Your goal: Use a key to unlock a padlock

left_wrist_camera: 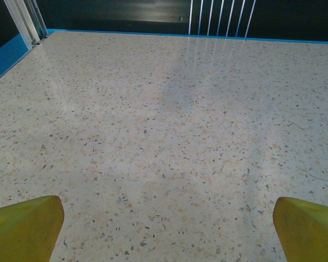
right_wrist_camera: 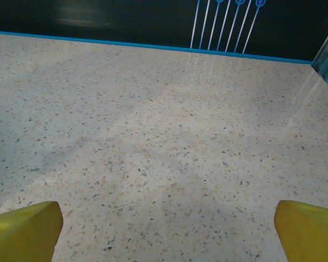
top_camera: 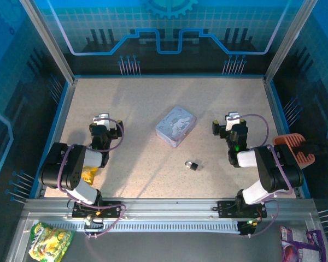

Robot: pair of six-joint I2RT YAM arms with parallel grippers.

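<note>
The tiny padlock [top_camera: 193, 165], dark-bodied with a silvery shackle, lies on the speckled table a little right of centre, toward the front. A small grey bit touches it, but I cannot tell whether that is the key. My left gripper [top_camera: 102, 118] rests at the left of the table, far from the padlock. In the left wrist view that gripper [left_wrist_camera: 167, 232] is open, its yellow fingertips [left_wrist_camera: 24, 226] wide apart over bare tabletop. My right gripper [top_camera: 232, 117] sits up and to the right of the padlock. The right wrist view shows it [right_wrist_camera: 167, 232] open, with nothing between its fingertips [right_wrist_camera: 306, 229].
A pale blue-grey tin with a cartoon picture [top_camera: 176, 126] lies mid-table, behind the padlock. An orange object [top_camera: 295, 148] sits at the right edge and a yellow item [top_camera: 88, 174] beside the left arm. Snack bags [top_camera: 49, 240] lie below the front rail. Blue-edged walls enclose the table.
</note>
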